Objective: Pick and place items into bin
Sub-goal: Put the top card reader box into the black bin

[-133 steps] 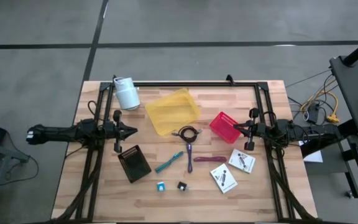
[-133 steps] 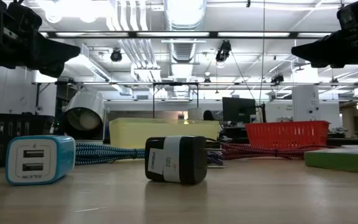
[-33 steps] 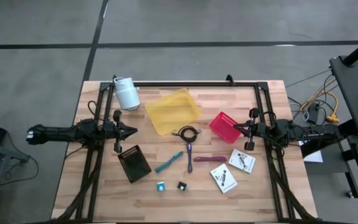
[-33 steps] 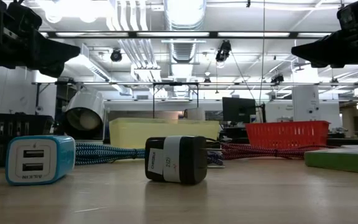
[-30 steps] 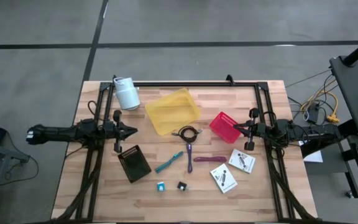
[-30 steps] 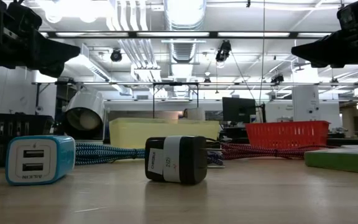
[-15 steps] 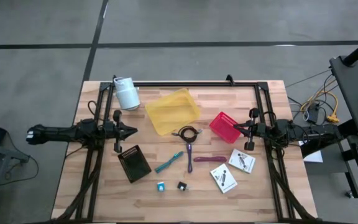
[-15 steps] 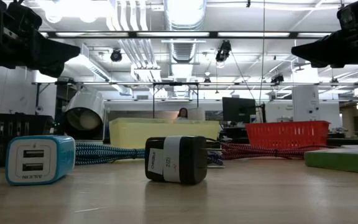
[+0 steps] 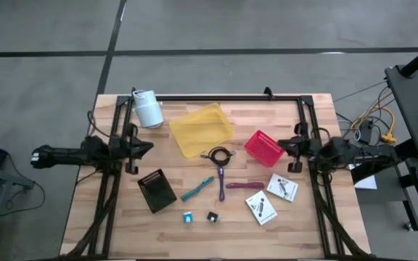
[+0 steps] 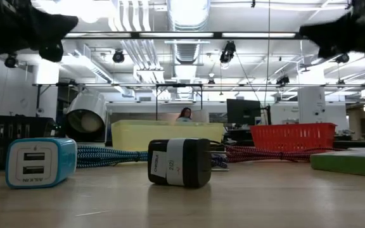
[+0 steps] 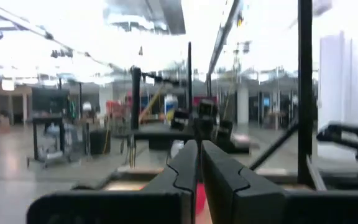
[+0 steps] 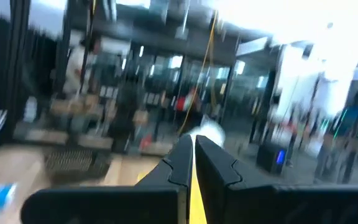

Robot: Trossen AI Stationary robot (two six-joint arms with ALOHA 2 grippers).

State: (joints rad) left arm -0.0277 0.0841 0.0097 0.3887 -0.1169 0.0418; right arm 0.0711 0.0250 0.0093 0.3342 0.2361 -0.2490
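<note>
The items lie loose on the wooden table: a black ring of cable (image 9: pixel 218 155), a purple tool (image 9: pixel 220 177), a teal pen (image 9: pixel 197 189), a magenta bar (image 9: pixel 244 185), two white cards (image 9: pixel 282 187) (image 9: pixel 261 209), and a blue cube (image 9: pixel 187 217) and a black cube (image 9: pixel 212 216) near the front. A yellow bin (image 9: pixel 202 129) sits behind them. My left gripper (image 9: pixel 148 146) hangs shut at the table's left side, high above the top and tipped upward. My right gripper (image 9: pixel 281 143) hangs shut at the right side, by the red basket (image 9: pixel 262 147).
A white cylindrical roll (image 9: pixel 147 109) stands at the far left corner. A black mesh basket (image 9: pixel 157 190) sits at the front left. A dark metal frame (image 9: pixel 216 97) runs along the far edge and both sides. Bare wood lies along the near edge.
Both grippers have tipped their fingertips upward and risen a little, staying shut. In the high view each tip has drawn slightly back toward its own side of the table. No item has moved.
</note>
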